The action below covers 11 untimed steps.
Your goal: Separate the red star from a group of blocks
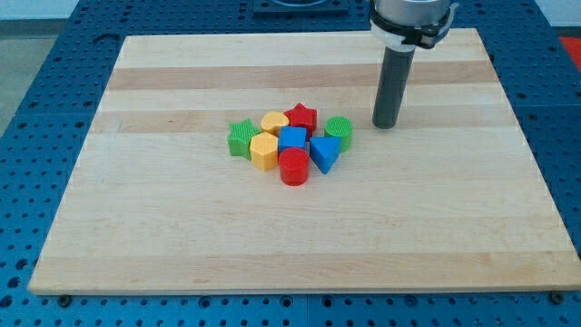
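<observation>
The red star (pixel 301 118) sits at the top of a tight cluster of blocks near the board's middle. It touches the yellow rounded block (pixel 275 123) on its left and the blue cube (pixel 292 139) below it. The green cylinder (pixel 339 132) stands just to its right. My tip (pixel 386 123) rests on the board to the right of the cluster, a short gap from the green cylinder and clear of all blocks.
The cluster also holds a green star (pixel 241 138) at the left, a yellow hexagon (pixel 264 151), a red cylinder (pixel 293 167) at the bottom and a blue triangle (pixel 324 154). The wooden board (pixel 182 236) lies on a blue perforated table.
</observation>
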Motion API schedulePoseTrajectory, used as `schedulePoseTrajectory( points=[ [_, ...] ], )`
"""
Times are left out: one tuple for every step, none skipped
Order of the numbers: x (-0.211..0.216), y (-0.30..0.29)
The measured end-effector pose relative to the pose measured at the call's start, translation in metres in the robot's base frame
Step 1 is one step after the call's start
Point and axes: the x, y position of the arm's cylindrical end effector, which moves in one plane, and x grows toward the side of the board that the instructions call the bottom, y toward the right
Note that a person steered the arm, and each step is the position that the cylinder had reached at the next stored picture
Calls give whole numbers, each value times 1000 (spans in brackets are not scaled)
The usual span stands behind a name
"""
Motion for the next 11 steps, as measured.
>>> schedulePoseTrajectory(
  points=[
    [7,27],
    [27,26],
    [57,9],
    [65,-15],
    [47,-45],
    [30,-60],
    [31,-57],
    [27,-84],
    [20,-120],
    [14,-143],
    [0,-154]
  ],
)
